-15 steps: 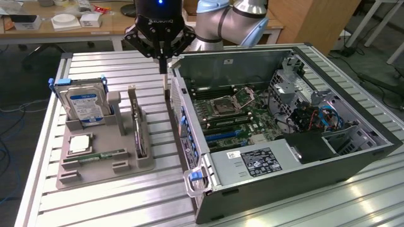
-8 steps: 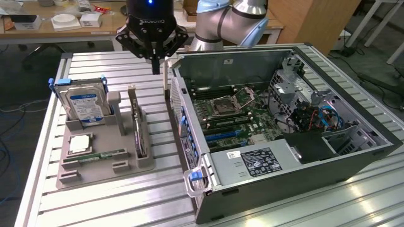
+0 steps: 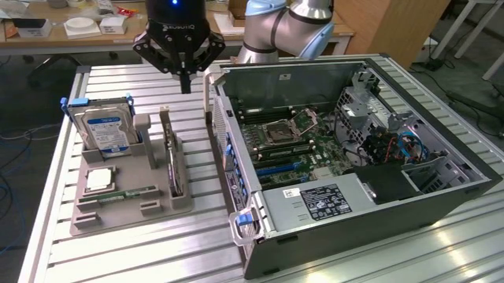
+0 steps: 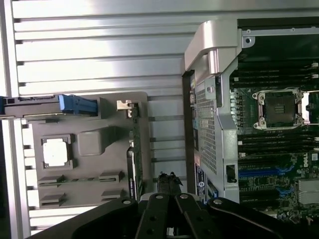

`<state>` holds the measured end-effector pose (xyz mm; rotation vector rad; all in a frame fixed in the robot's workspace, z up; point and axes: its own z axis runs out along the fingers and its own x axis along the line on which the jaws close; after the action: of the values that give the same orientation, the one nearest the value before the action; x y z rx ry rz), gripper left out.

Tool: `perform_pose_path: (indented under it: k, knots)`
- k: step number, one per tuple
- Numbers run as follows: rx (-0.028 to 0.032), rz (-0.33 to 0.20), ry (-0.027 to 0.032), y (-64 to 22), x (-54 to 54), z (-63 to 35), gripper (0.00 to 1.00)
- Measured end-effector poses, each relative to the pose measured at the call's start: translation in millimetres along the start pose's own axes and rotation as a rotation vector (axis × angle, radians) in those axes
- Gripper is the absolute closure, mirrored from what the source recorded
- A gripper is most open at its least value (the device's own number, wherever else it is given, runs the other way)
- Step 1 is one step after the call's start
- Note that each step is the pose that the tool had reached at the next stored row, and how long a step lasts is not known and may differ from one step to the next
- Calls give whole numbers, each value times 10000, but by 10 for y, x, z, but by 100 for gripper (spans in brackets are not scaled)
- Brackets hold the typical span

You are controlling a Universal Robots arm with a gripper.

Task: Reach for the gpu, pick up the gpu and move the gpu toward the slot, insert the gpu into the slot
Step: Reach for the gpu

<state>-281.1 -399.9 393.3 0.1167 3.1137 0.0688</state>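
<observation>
Dark gpu (image 3: 171,154) standing on edge in grey holder tray (image 3: 138,172), low and just beside gripper (image 3: 186,88), gripper fingers pressed together, holding nothing, blue-labelled hard drive (image 3: 108,131) beyond gpu, open computer case (image 3: 393,218) on gripper's opposite side

Thin dark gpu (image 3: 172,156), standing on edge, in grey holder (image 3: 130,174); untouched
</observation>
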Motion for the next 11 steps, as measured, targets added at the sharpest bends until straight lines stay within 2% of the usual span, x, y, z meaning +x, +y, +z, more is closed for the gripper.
perform_pose_path:
  k: [11]
  knots:
    - [0,0,-1,-19,211,-5,90]
